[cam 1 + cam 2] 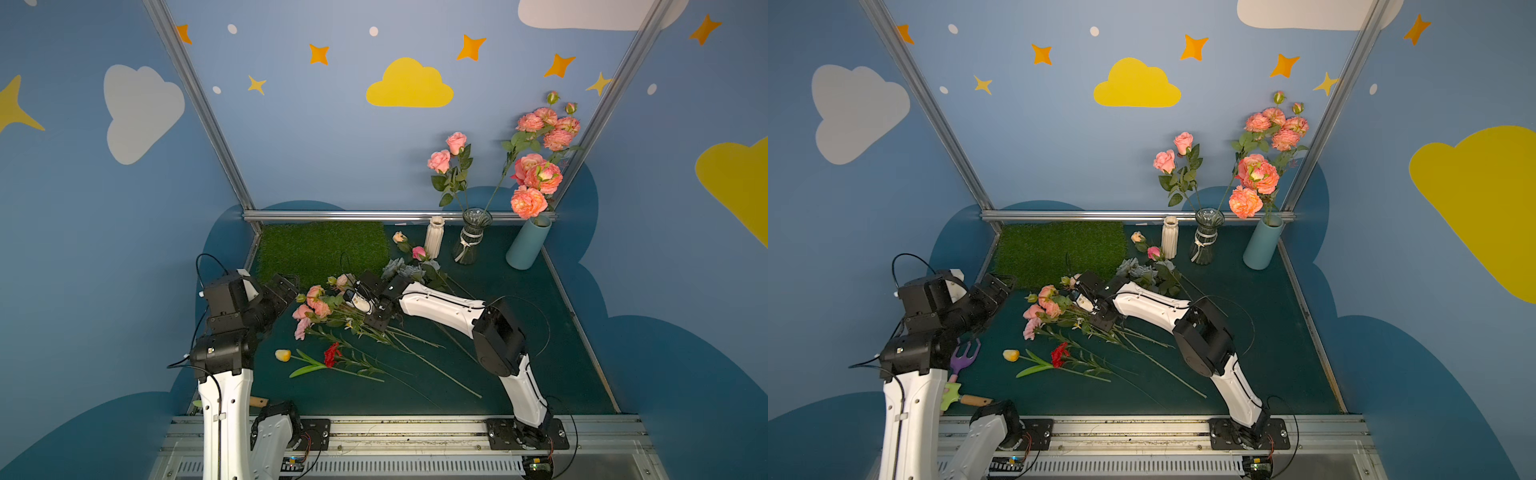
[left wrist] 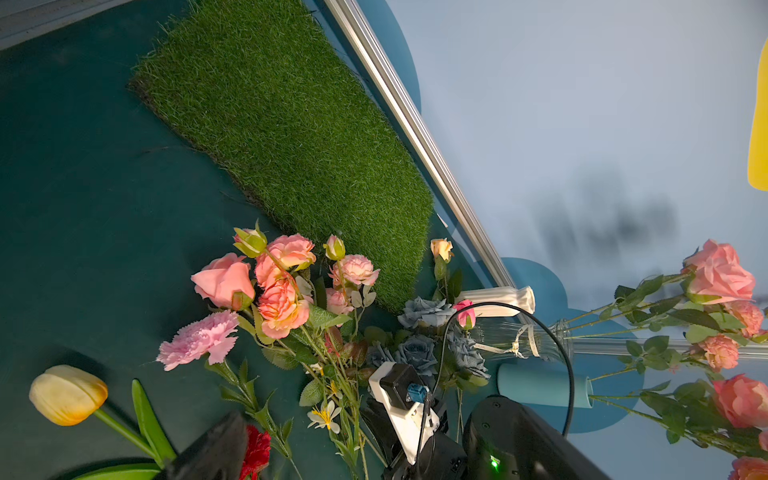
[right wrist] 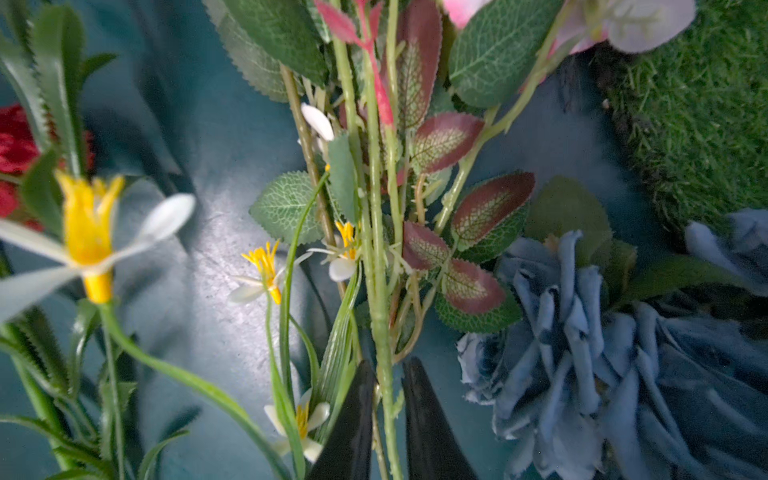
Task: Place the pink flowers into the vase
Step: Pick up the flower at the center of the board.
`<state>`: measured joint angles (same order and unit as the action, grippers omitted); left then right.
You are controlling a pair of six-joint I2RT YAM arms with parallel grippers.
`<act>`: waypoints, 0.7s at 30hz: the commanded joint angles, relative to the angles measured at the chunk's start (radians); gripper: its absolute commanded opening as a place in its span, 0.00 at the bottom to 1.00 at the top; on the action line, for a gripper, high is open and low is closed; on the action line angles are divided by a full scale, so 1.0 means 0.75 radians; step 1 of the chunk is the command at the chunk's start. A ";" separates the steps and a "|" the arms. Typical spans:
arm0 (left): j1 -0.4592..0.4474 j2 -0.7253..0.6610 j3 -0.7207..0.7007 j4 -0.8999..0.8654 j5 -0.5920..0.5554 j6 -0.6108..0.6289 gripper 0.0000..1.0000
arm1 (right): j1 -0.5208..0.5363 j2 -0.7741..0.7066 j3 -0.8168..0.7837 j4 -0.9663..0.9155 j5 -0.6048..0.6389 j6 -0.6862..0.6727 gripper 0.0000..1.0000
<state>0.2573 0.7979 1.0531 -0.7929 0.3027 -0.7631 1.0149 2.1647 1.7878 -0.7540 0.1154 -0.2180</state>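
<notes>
On the dark teal surface, near the middle, a loose bunch of pink flowers lies flat. The heads point toward the left arm's side. The long green stems fan out toward the front right.

The right hand reaches into this bunch just behind the blooms. Its wrist view shows two black fingers standing narrowly apart with one green stem between them. Whether they pinch the stem cannot be told.

The left hand hovers beside the flower heads, at the near corner of a green grass mat. Its fingers are spread wide and hold nothing.

More pink flowers stand upright at the back right. Some are in a glass vase, and others are in a blue vase by the corner post. A white vase with ribbed sides stands just beside the glass vase.

Grey-blue roses lie between the bunch and the vases, close to the right arm's wrist. A peach bud and a small pink bud lie near the white vase.

A red carnation and a yellow tulip lie just in front of the bunch, on the front edge's side.
</notes>
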 commanded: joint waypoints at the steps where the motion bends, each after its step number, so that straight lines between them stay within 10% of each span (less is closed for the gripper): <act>1: 0.005 -0.001 0.032 0.006 0.006 0.018 1.00 | -0.013 0.036 0.009 -0.024 0.010 -0.004 0.18; 21: 0.005 0.006 0.006 0.023 0.007 0.013 1.00 | -0.022 0.027 -0.042 0.007 -0.101 0.023 0.18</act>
<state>0.2573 0.8005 1.0527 -0.7918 0.3027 -0.7631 1.0027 2.2063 1.7741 -0.7498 0.0746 -0.2138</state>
